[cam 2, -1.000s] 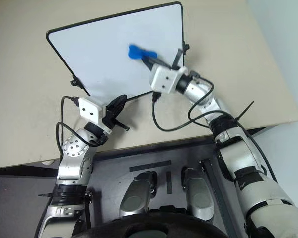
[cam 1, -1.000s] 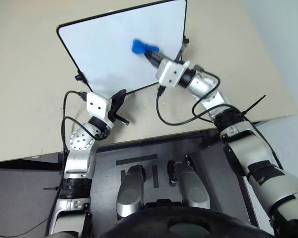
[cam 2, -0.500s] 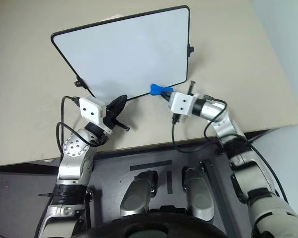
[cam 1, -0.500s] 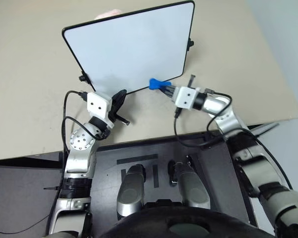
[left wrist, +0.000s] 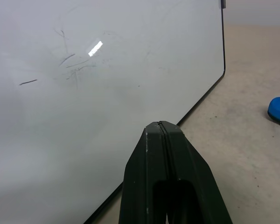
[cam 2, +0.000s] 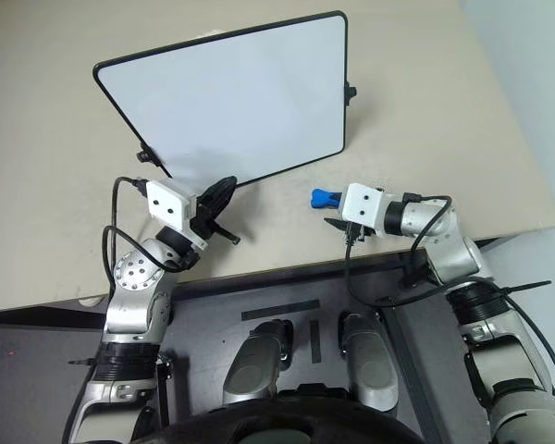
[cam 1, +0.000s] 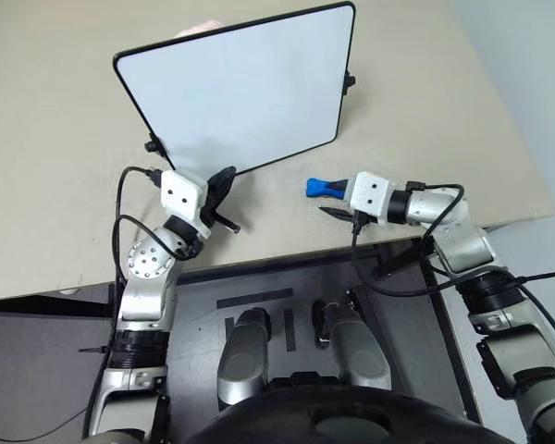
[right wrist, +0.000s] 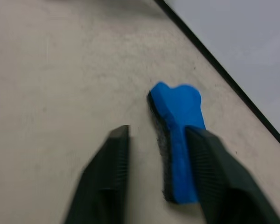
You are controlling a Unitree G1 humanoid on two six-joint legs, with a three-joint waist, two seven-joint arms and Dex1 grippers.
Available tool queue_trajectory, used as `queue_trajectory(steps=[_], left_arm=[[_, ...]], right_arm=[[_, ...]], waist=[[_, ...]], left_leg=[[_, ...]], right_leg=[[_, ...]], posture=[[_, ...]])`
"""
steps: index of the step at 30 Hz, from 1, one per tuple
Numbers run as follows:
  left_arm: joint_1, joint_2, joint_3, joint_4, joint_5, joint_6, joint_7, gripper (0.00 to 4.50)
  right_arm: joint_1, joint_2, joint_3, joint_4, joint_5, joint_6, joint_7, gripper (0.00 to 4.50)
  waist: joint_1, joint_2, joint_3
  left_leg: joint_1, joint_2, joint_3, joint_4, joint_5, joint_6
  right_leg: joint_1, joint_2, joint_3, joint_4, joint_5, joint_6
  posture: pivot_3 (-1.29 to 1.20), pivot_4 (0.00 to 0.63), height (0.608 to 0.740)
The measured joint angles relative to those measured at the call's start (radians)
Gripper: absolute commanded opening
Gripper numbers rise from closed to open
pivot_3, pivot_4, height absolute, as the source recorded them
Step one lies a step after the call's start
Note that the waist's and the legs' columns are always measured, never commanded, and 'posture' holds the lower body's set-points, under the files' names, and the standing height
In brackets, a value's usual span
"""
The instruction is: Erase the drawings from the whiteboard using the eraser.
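The whiteboard [cam 1: 240,92], white with a thin black frame, stands tilted on the beige table. In the left wrist view faint thin dark strokes [left wrist: 28,82] of the drawings show on it beside a glare spot. My left gripper [cam 1: 224,180] is shut, its tip at the board's near edge. The blue eraser [cam 1: 320,188] is down at the table surface, off the board, just past its near right corner. My right gripper [cam 1: 331,200] is open around it. In the right wrist view the eraser [right wrist: 179,140] rests against one finger [right wrist: 210,163], with a gap to the other.
The table's front edge [cam 1: 277,252] runs just below both grippers, with a dark platform beneath. Black knobs [cam 1: 349,80] stick out of the board's sides. Something small and pinkish [cam 1: 199,26] peeks from behind the board's far edge. Bare table lies to the right of the board.
My right arm has pulled the eraser off the board, back towards me and to the right, down to the table. Its jaws, shut on the eraser before, have opened. The left arm has stayed put.
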Motion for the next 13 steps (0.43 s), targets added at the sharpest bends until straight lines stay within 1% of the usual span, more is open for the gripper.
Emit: queue_trajectory(steps=[5,10,13], left_arm=[[-0.001,0.028,0.013,0.000,-0.002,0.010,-0.007,0.00],[0.004,0.059,0.021,-0.001,-0.014,0.024,-0.029,0.00],[-0.016,0.068,0.024,0.002,-0.016,0.030,-0.044,0.00]], right_arm=[[0.008,-0.005,-0.081,-0.075,0.045,0.016,-0.011,2.42],[0.074,-0.003,-0.183,-0.157,0.125,0.056,-0.036,2.42],[0.104,-0.004,-0.203,-0.191,0.134,0.074,-0.052,2.42]], waist=[[0.005,0.000,0.000],[0.009,0.000,0.000],[0.009,0.000,0.000]], left_leg=[[-0.001,0.000,0.000,0.000,-0.001,0.000],[-0.001,0.000,0.000,0.000,-0.002,0.000],[-0.001,0.000,0.000,0.000,-0.001,0.000]], right_leg=[[0.000,0.000,0.000,0.000,-0.001,0.001],[0.000,0.000,0.000,-0.001,-0.002,0.001],[0.000,0.000,0.000,-0.001,-0.002,0.001]], posture=[[0.00,0.150,0.740],[0.00,0.150,0.740],[0.00,0.150,0.740]])
